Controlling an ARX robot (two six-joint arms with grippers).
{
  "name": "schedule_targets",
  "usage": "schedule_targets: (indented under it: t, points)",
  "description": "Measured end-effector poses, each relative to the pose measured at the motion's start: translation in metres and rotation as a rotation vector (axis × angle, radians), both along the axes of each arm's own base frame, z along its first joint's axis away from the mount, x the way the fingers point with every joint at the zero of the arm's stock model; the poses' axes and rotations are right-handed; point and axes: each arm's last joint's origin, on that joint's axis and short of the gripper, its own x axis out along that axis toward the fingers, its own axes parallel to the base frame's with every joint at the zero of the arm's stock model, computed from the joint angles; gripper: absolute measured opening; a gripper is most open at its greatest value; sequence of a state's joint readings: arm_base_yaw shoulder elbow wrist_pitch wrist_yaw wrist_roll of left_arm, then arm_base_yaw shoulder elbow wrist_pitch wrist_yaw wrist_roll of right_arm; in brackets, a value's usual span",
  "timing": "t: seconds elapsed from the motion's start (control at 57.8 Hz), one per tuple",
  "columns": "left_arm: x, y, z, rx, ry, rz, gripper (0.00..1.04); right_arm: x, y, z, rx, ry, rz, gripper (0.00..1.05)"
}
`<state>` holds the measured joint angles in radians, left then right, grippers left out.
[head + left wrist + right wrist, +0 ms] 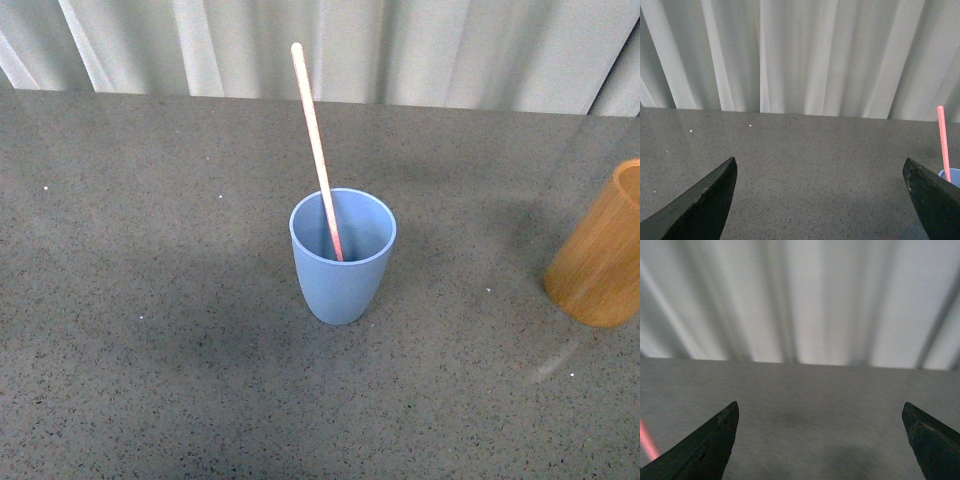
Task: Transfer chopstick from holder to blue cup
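The light-blue cup (342,260) stands upright in the middle of the grey table. The salmon-pink chopstick (314,140) stands in it, its top leaning back and left. The orange-brown wooden holder (603,250) stands at the right edge of the front view, cut off by the frame. Neither arm shows in the front view. My left gripper (820,172) is open and empty over bare table, with the chopstick (943,140) and a bit of the cup's rim (951,173) off to one side. My right gripper (820,412) is open and empty; a blurred end of the chopstick (647,440) shows at the frame's edge.
The grey speckled table (150,300) runs back to a white pleated curtain (420,50) behind its far edge. Nothing else stands on the table in the front view. The right wrist view is blurred.
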<state>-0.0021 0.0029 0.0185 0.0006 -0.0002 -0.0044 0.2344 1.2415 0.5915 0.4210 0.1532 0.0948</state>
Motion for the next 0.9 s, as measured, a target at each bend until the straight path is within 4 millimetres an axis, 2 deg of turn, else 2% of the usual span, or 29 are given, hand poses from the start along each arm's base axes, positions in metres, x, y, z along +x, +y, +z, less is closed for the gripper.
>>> schedule_targets:
  t: [0.104, 0.208, 0.346, 0.381, 0.485, 0.623, 0.692, 0.779, 0.9]
  points:
    - [0.000, 0.000, 0.000, 0.000, 0.000, 0.000, 0.98, -0.022, -0.019, -0.002, -0.035, -0.010, -0.080, 0.95]
    - [0.000, 0.000, 0.000, 0.000, -0.001, -0.002, 0.98, -0.025, -0.020, 0.001, -0.042, -0.041, -0.074, 0.93]
    - [0.000, 0.000, 0.000, 0.000, 0.000, 0.003, 0.98, -0.038, -0.026, -0.013, -0.039, -0.201, -0.057, 0.71]
    - [0.000, 0.000, 0.000, 0.000, -0.001, 0.003, 0.98, -0.046, -0.029, -0.017, -0.042, -0.216, -0.055, 0.62]
    - [0.000, 0.000, 0.000, 0.000, -0.001, 0.001, 0.98, -0.058, -0.035, -0.024, -0.046, -0.223, -0.063, 0.46]
    - [0.000, 0.000, 0.000, 0.000, -0.001, 0.000, 0.98, -0.075, -0.042, -0.036, -0.048, -0.218, -0.068, 0.18]
    - [0.000, 0.000, 0.000, 0.000, -0.001, 0.000, 0.98, -0.084, -0.045, -0.041, -0.048, -0.221, -0.058, 0.00]
    - [0.000, 0.000, 0.000, 0.000, -0.001, 0.000, 0.98, -0.094, -0.055, -0.047, -0.051, -0.219, -0.068, 0.01]
    - [0.000, 0.000, 0.000, 0.000, -0.001, 0.000, 0.98, -0.103, -0.056, -0.051, -0.051, -0.218, -0.068, 0.01]
